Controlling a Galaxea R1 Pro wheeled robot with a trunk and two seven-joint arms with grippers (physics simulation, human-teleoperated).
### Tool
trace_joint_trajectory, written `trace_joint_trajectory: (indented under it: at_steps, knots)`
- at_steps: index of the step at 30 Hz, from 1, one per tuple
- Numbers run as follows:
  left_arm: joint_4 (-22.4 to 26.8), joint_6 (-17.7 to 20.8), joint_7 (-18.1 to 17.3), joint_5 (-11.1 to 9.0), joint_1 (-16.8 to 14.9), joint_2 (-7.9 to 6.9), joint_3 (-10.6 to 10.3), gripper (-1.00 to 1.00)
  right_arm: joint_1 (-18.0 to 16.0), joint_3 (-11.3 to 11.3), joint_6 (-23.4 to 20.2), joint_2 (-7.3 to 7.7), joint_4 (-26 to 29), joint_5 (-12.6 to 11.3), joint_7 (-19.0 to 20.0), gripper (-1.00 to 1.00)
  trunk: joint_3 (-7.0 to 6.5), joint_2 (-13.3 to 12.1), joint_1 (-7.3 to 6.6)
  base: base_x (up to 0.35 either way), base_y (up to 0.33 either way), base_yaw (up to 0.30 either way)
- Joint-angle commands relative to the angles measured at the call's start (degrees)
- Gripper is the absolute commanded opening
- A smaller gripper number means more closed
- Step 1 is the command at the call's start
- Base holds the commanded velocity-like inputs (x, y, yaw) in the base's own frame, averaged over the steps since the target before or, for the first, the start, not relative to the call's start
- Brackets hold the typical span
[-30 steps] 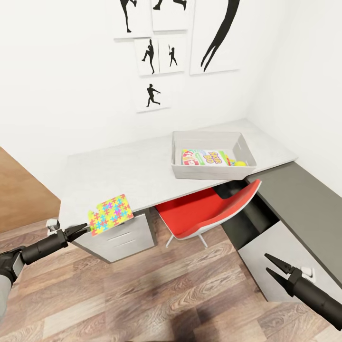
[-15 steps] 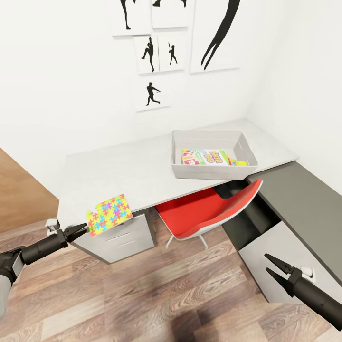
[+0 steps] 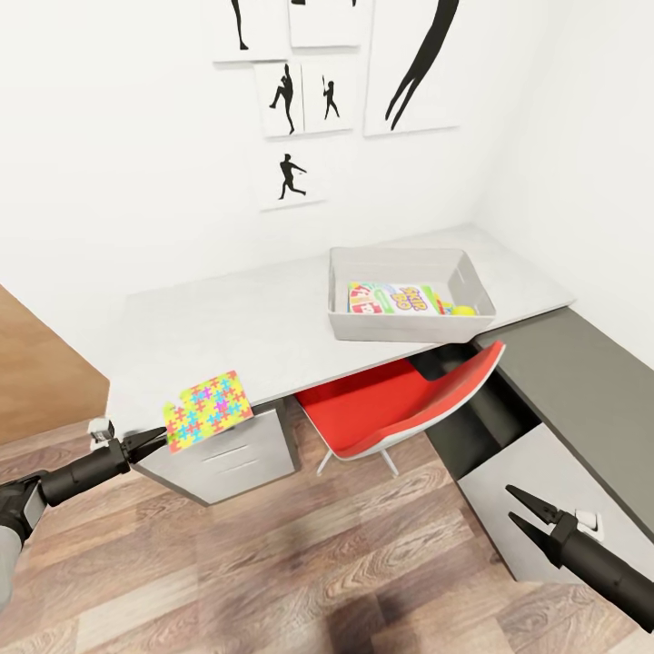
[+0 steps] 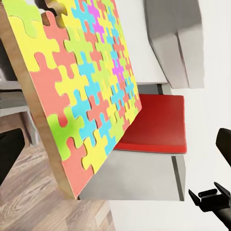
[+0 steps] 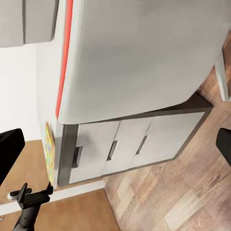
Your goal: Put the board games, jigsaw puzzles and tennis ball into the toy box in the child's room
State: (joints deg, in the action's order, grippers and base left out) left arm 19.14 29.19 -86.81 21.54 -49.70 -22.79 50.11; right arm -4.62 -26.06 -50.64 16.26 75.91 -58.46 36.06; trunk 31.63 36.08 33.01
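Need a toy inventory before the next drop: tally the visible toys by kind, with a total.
Jigsaw puzzle, lying on the desk by the left pincer: 1
Board game in the toy box: 1
Tennis ball in the toy box: 1
Jigsaw puzzle, partly showing in the toy box: 1
Total: 4

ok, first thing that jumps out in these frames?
The bright multicoloured jigsaw puzzle, lying beside the open left gripper at the near left corner of the desk. Next, the red chair tucked under the desk, below the grey toy box that already holds a board game.
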Motion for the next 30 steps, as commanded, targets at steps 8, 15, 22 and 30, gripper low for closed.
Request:
trace_joint_trajectory:
  at_steps: [8,15,22,30]
  knots:
    - [0.0,0.6,-0.4,0.6,-0.1,0.07,0.4,1.0,0.0,-0.1,-0.3,0.0,0.0,0.0,0.1,1.0,1.5,3.3,1.78,0.0,0.0,0.0]
    - [0.0,0.7,0.2,0.6,-0.1,0.12,0.4,1.0,0.0,-0.1,-0.3,0.0,0.0,0.0,0.1,1.0,2.76,6.1,3.31,0.0,0.0,0.0]
    - [0.0,0.7,0.6,0.6,-0.1,0.19,0.4,1.0,0.0,-0.1,-0.3,0.0,0.0,0.0,0.1,1.0,4.01,8.9,4.85,0.0,0.0,0.0]
    - [0.0,0.7,0.7,0.6,-0.1,0.2,0.4,1.0,0.0,-0.1,-0.3,0.0,0.0,0.0,0.1,1.0,5.45,12.1,6.61,0.0,0.0,0.0]
